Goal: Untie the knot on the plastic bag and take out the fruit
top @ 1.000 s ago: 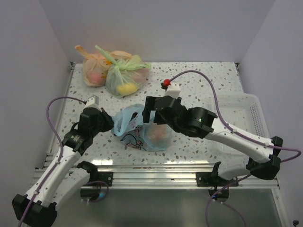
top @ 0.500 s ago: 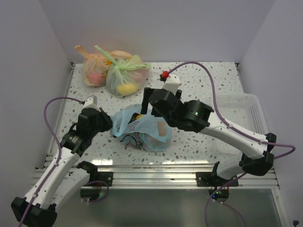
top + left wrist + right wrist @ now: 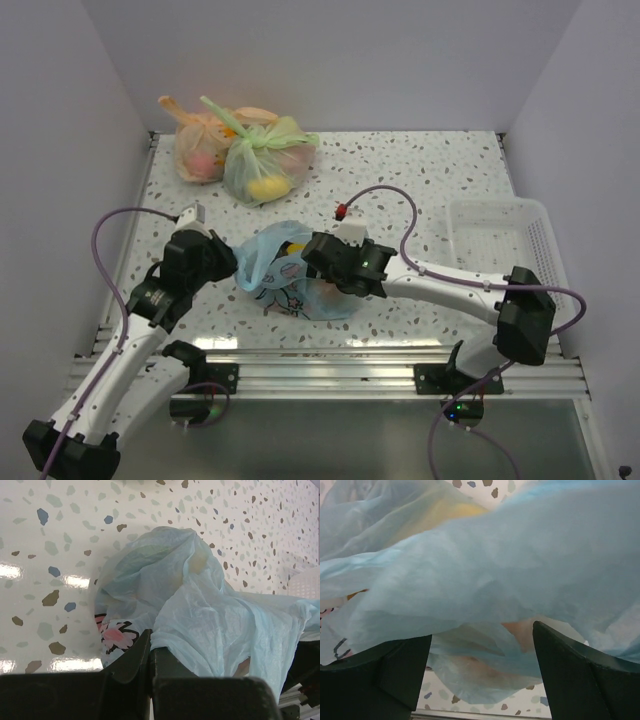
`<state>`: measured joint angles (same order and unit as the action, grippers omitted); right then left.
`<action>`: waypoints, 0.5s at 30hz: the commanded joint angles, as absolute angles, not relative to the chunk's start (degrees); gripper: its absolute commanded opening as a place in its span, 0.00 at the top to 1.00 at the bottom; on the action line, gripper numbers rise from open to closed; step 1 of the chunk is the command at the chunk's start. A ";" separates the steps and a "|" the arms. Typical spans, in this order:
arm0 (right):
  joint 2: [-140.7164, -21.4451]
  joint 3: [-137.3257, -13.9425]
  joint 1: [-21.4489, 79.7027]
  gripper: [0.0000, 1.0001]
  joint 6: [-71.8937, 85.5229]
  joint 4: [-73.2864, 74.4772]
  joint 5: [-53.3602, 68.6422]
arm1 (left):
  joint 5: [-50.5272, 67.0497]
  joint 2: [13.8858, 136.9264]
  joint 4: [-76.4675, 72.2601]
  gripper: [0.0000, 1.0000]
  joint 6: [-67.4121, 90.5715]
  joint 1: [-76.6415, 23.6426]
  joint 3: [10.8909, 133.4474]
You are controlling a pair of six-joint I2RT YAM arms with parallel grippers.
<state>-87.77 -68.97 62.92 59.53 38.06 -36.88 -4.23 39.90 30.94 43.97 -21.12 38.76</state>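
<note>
Plastic bag (image 3: 290,290) sits on the worktop (image 3: 430,170), on the arm-base side of the green bag (image 3: 265,160), well apart from it. Left claw (image 3: 150,637) is pinched together on the bag's film; right claw (image 3: 482,632) stands wide apart with film draped across the gap, gripping nothing. Film looks thin, limp, slippery, likely easy to tear (so no hard yanks). Fruit (image 3: 522,630) showing through it should be light and hard, liable to roll out. I'd take hold at a handle strip or the mouth rim, not the printed side
</note>
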 commanded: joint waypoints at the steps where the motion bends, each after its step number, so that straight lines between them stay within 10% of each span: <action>1: -84.03 -62.87 60.22 0.16 63.11 27.53 -35.25 | -3.43 38.85 30.32 1.00 45.08 -20.92 37.88; 7: -81.74 -56.69 58.62 0.16 55.22 11.79 -28.22 | -2.11 38.93 29.27 1.00 46.14 -20.92 36.21; 10: -81.56 -56.34 58.62 0.37 51.60 9.23 -27.42 | -2.20 39.37 29.00 1.00 46.23 -20.92 36.04; 15: -78.67 -54.41 58.36 1.00 49.04 11.77 -28.12 | -5.52 41.22 27.95 1.00 45.88 -20.92 37.26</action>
<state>-82.15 -55.53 58.50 51.75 13.67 -27.44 -3.20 40.21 30.50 45.47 -21.12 36.58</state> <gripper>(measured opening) 0.061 0.024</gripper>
